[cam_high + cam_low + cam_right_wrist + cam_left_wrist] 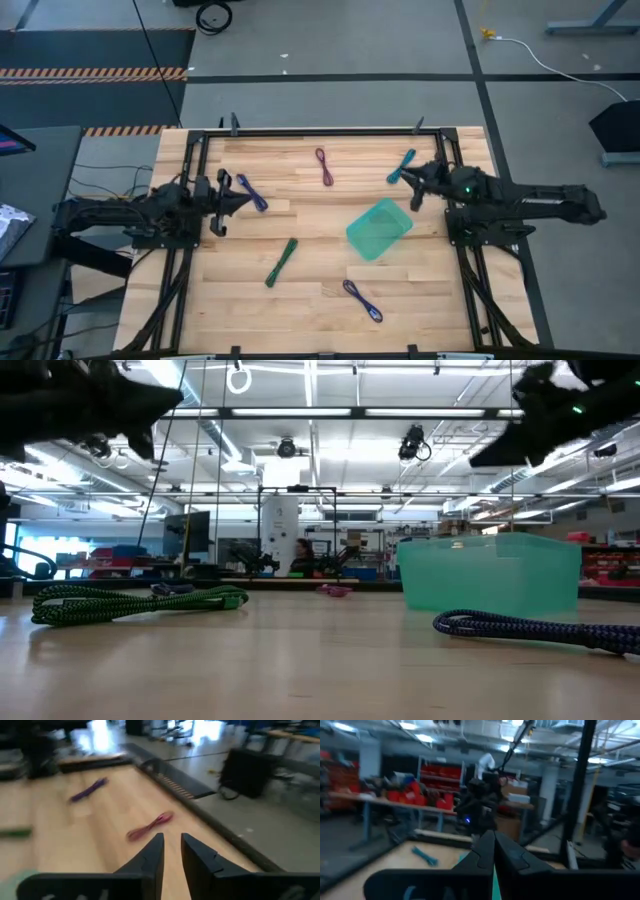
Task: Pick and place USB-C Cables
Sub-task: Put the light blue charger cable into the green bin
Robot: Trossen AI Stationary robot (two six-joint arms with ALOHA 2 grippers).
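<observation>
Five cable bundles lie flat on the wooden table: a purple-blue one (250, 192) just off my left gripper (228, 198), a maroon one (324, 166), a teal one (401, 167), a dark green one (281, 262) and a second purple-blue one (363, 300). My left gripper (494, 845) hovers shut above the table, holding nothing. My right gripper (171, 845) hovers by the teal cable with its fingers a narrow gap apart; the maroon cable (150, 826) lies ahead of it. In the low view both arms hang high above the green cable (140, 600) and the purple-blue cable (540, 628).
A teal-green plastic tray (379, 228) stands right of the table's centre, turned askew, between the right arm and the near purple-blue cable. A black frame (320, 130) runs along the table's far edge and sides. Bare wood lies in the table's middle.
</observation>
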